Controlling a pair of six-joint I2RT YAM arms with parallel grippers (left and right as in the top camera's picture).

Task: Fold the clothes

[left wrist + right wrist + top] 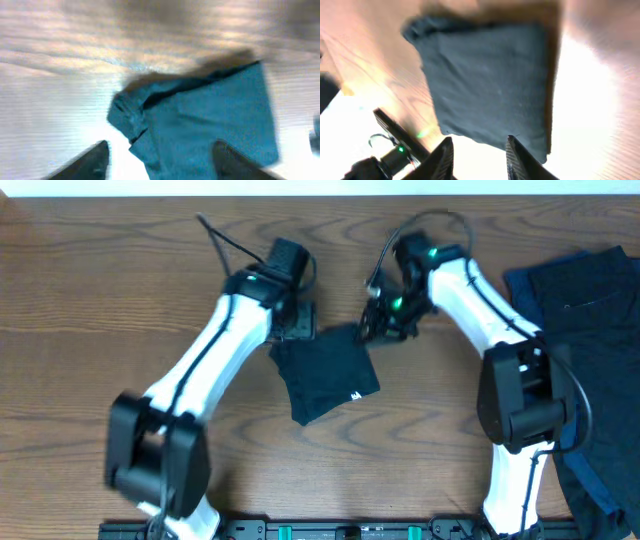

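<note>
A folded dark navy garment (328, 370) with a small white label lies on the table between the arms. It also shows in the left wrist view (210, 120) and in the right wrist view (490, 85). My left gripper (294, 323) is open just above the garment's upper left corner (160, 160), holding nothing. My right gripper (378, 326) is open at the garment's upper right corner (479, 155), with a gap between the fingers and the cloth edge. A pile of dark clothes (590, 310) with a brighter blue piece lies at the right.
The wooden table (100, 290) stretches left of the arms. The clothes pile covers the right edge, down past the right arm's base (520, 405). A black rail (340, 530) runs along the front edge.
</note>
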